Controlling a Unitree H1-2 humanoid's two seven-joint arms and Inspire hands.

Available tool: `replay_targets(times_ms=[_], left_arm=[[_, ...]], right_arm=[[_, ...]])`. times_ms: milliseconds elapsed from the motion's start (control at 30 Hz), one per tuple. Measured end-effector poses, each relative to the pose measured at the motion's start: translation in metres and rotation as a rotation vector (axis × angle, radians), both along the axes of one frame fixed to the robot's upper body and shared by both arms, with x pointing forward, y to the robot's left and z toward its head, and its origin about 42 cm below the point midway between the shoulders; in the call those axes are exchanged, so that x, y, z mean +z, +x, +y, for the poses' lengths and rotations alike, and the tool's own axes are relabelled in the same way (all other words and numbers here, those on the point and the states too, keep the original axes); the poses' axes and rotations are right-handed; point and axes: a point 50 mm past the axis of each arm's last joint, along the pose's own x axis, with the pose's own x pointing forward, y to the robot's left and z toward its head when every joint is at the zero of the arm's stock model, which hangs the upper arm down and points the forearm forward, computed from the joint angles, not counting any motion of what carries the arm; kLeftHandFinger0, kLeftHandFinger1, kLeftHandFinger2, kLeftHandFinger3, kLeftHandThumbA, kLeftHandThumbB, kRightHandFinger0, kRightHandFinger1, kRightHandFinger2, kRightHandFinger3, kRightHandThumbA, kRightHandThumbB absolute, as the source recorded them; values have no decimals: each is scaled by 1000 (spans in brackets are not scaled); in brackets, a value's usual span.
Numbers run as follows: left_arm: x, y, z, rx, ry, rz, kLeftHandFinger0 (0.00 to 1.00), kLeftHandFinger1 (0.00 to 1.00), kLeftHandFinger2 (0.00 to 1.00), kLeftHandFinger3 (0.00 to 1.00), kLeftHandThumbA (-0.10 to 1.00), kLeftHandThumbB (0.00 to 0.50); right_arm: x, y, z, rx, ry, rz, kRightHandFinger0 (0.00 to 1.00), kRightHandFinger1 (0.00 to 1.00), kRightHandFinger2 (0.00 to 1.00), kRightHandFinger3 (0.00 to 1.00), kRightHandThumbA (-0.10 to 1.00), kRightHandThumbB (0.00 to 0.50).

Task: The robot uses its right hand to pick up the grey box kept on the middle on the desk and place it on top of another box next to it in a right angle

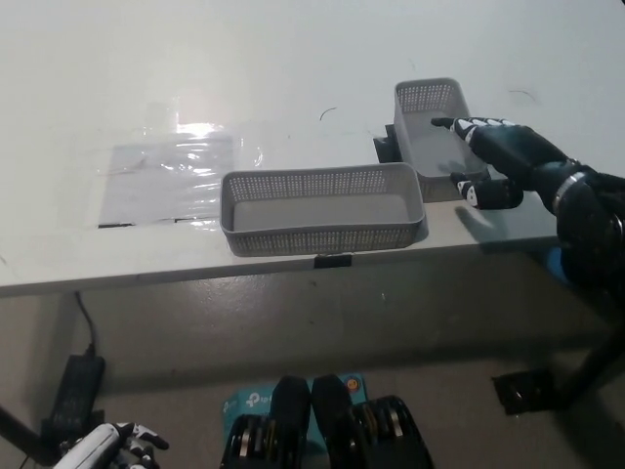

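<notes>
Two grey perforated boxes stand on the white desk (293, 59). The long one (321, 208) lies crosswise near the front edge, in the middle. The smaller one (430, 132) lies lengthwise just behind its right end. My black right hand (493, 156) hovers open over the right side of the smaller box, fingers spread and holding nothing; it hides that box's right wall. My white left hand (103, 449) rests low at the bottom left, below the desk, fingers curled.
A clear plastic sheet (171, 176) lies on the desk left of the long box. Black tape marks (332, 260) sit at the desk's front edge. A black power brick (76, 386) and cable lie on the floor.
</notes>
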Motion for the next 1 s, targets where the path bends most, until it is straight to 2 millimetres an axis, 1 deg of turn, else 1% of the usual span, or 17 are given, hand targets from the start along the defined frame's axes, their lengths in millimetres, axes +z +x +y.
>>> replay_targets(times_ms=[33, 100, 167, 200, 333, 400, 467, 500, 600, 667, 800, 833, 867, 900, 933, 967, 1000], left_arm=[[0, 0, 0, -1, 1, -1, 380, 399, 528, 606, 269, 304], [1, 1, 0, -2, 2, -2, 416, 421, 545, 603, 273, 309], [2, 2, 0, -4, 4, -5, 404, 410, 533, 592, 274, 311], [2, 3, 0, -5, 5, -7, 412, 417, 539, 600, 277, 314], [4, 5, 1, -12, 15, -8, 437, 434, 567, 654, 260, 302], [5, 6, 2, -15, 19, -6, 397, 404, 545, 635, 272, 310], [5, 7, 2, -16, 20, 1, 387, 400, 540, 635, 274, 307], [5, 7, 2, -16, 21, 3, 333, 356, 503, 620, 267, 314], [6, 8, 2, -18, 25, 0, 332, 360, 505, 617, 268, 314], [6, 8, 1, -19, 26, 0, 327, 358, 505, 626, 284, 315], [7, 10, 1, -24, 29, 2, 344, 366, 499, 647, 288, 312], [8, 10, 2, -25, 29, 4, 399, 413, 533, 654, 322, 324], [8, 10, 2, -26, 30, 4, 424, 428, 553, 662, 326, 324], [9, 11, 2, -27, 31, 2, 416, 419, 547, 653, 302, 316], [10, 13, 2, -29, 31, -1, 409, 413, 536, 641, 286, 322], [11, 14, 2, -30, 32, -5, 385, 386, 509, 633, 270, 317], [12, 15, 1, -31, 32, -9, 380, 385, 503, 630, 258, 324]], right_arm=[[-1, 3, 0, -1, -13, 4, 1000, 1000, 1000, 1000, 272, 383], [-5, 9, 0, -2, -36, 13, 1000, 1000, 1000, 1000, 255, 399], [-12, 14, 0, 0, -61, 24, 1000, 1000, 1000, 1000, 247, 412], [-16, 16, 0, 2, -71, 30, 1000, 1000, 1000, 1000, 241, 394], [-34, 21, 2, 0, -106, 54, 1000, 1000, 1000, 1000, 237, 389], [-36, 22, 3, 6, -112, 45, 1000, 1000, 1000, 1000, 276, 397], [-39, 22, 7, 21, -131, 34, 1000, 1000, 1000, 1000, 293, 390], [-40, 22, 8, 27, -136, 31, 1000, 1000, 1000, 1000, 270, 384], [-43, 20, 11, 46, -162, 14, 1000, 1000, 1000, 1000, 242, 385], [-45, 18, 12, 51, -166, 10, 1000, 1000, 1000, 1000, 197, 356], [-60, 6, 21, 94, -172, 26, 1000, 1000, 1000, 1000, 176, 346], [-60, 5, 21, 95, -175, 22, 1000, 1000, 1000, 1000, 122, 320], [-59, 5, 21, 95, -179, 21, 1000, 1000, 1000, 1000, 120, 325], [-60, 5, 22, 96, -188, 18, 568, 787, 1000, 1000, 38, 271], [-60, 5, 23, 97, -206, 15, 280, 490, 875, 1000, -41, 253], [-59, 6, 24, 101, -229, 11, 119, 274, 590, 1000, -86, 238], [-57, 7, 26, 107, -263, 5, 10, 62, 332, 1000, -99, 207]])
